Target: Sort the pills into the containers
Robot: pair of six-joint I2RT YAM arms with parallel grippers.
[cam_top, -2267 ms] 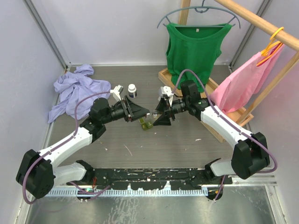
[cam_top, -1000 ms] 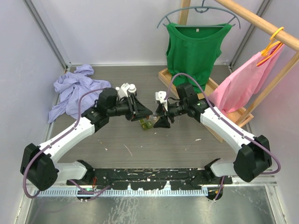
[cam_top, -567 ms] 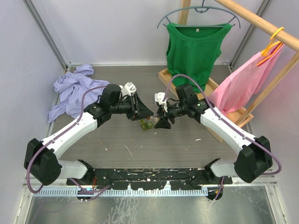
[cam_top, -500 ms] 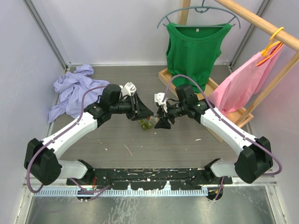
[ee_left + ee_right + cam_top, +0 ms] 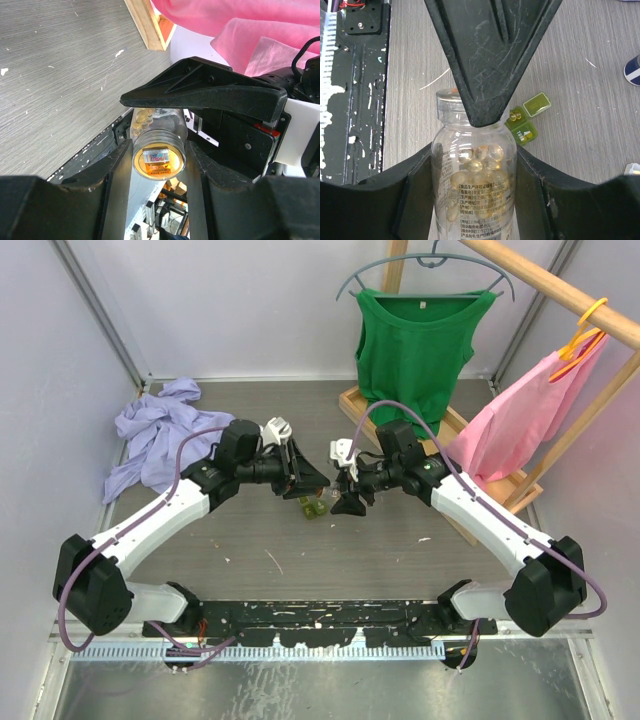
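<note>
Grey tabletop (image 5: 390,545) holds the olive green case (image 5: 526,121) beneath left hand (image 5: 159,147) and right hand (image 5: 474,150), both clamping one pill bottle (image 5: 474,187).

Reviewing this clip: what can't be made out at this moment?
- Top view: the bottle is hidden between the left tool and the right tool. The green pill case is too small to read its contents.
- Right wrist: the left tool's finger covers the bottle's neck, so capped or not is unclear.
- Right wrist: the blue-and-white object is cut by the right edge.
</note>
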